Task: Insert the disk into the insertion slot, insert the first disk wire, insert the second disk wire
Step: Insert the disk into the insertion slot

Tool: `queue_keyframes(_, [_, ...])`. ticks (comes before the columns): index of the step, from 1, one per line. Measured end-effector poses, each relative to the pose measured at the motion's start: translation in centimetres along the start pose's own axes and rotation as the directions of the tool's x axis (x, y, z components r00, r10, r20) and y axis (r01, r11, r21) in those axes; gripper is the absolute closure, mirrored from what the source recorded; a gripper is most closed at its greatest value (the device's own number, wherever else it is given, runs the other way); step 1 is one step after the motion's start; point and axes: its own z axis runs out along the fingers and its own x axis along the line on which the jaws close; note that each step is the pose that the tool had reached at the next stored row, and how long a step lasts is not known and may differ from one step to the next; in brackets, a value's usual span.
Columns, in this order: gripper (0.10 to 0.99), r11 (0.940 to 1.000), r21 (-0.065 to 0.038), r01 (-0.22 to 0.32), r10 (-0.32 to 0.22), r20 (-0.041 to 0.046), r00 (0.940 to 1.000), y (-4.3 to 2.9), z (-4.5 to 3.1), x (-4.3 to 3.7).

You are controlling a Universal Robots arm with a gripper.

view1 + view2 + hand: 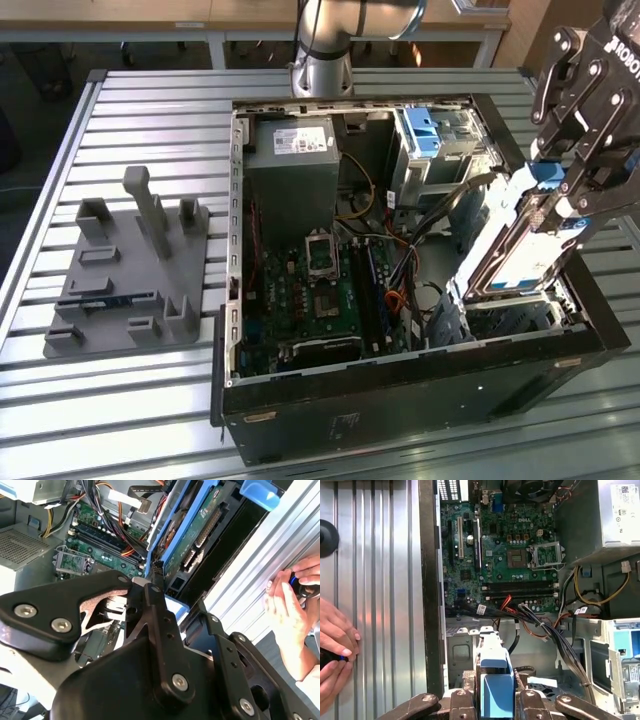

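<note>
I am squeezing my claw [558, 190] shut on the blue tab [495, 687] of the disk [510, 255] and holding the disk tilted, with its low end inside the case [400, 400]. In the exterior view, the disk is hanging at about three o'clock from the green board [310, 290], just over the silver insertion slot [455, 318]. I cannot tell if they are touching.

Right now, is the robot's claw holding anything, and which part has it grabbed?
Yes. The gripper holds the disk, pinching the blue carrier tab at its upper end. The disk hangs tilted over the open computer case.
</note>
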Motion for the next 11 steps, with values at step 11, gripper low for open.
queue_keyframes(11, [0.722, 0.9998, -0.012, 0.015, -0.015, -0.0014, 0.9999, -0.12, 0.37, -0.15])
